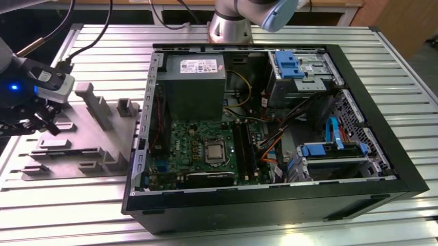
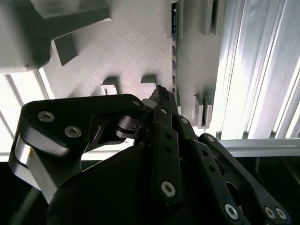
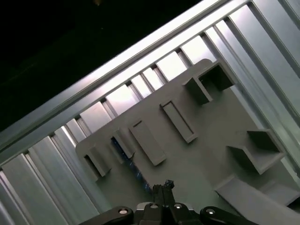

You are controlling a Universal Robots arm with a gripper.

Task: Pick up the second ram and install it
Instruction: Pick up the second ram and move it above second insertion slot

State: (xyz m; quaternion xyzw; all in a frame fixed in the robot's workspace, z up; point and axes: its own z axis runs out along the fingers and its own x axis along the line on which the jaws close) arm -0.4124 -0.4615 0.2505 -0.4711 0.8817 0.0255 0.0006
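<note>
Your gripper (image 1: pixel 41 123) hangs at the exterior view's left, over the grey holder plate (image 1: pixel 68 174) on the bench (image 1: pixel 68 210). It sits beside the open computer case (image 1: pixel 274 200). In both wrist views your fingers (image 2: pixel 161 101) are drawn together, with no gap at the tips. The second ram (image 2: pixel 174 47) stands on edge in its holder slot between the grey blocks (image 3: pixel 147 143). The tips are well above it, and they do not touch it.
</note>
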